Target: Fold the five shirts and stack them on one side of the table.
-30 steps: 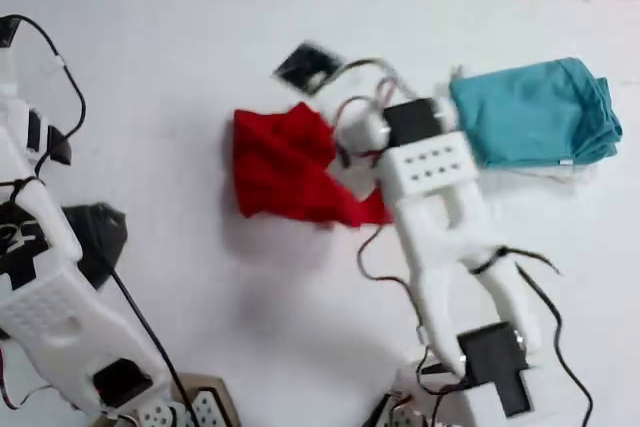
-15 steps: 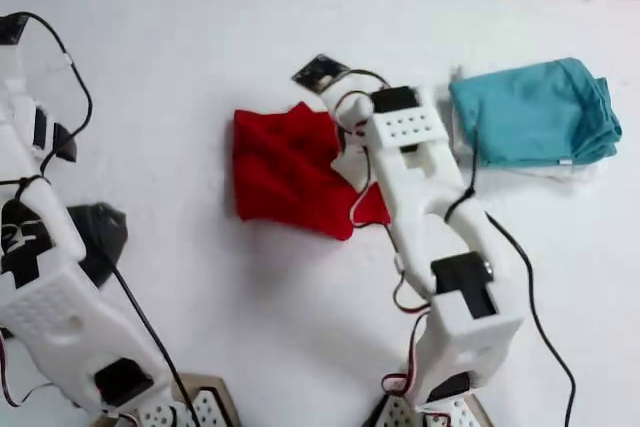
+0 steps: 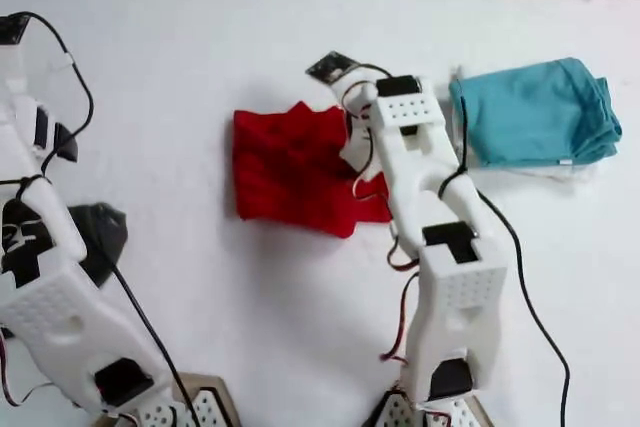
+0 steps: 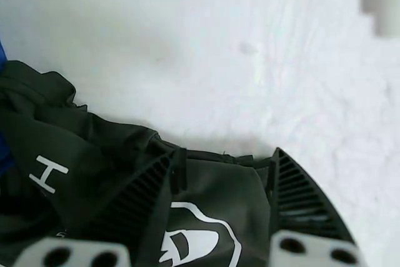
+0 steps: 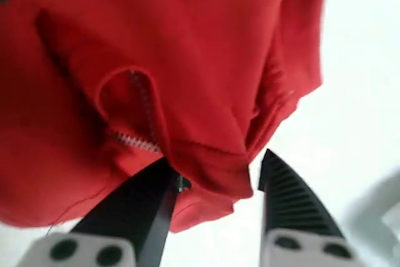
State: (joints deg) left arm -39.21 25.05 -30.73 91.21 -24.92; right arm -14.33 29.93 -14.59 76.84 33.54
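Straddling a fold of the red shirt (image 5: pixel 187 60), the right hand (image 5: pixel 215 161) stands open in its wrist view. From above, that shirt lies near a folded teal shirt (image 3: pixel 530 112) on the bench (image 3: pixel 200 57). The left hand (image 4: pixel 228 154) gapes over a black shirt (image 4: pixel 94 154).

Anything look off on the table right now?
The red shirt lies rumpled mid-table, one edge bunched inside the open right gripper, apart from the folded teal shirt.
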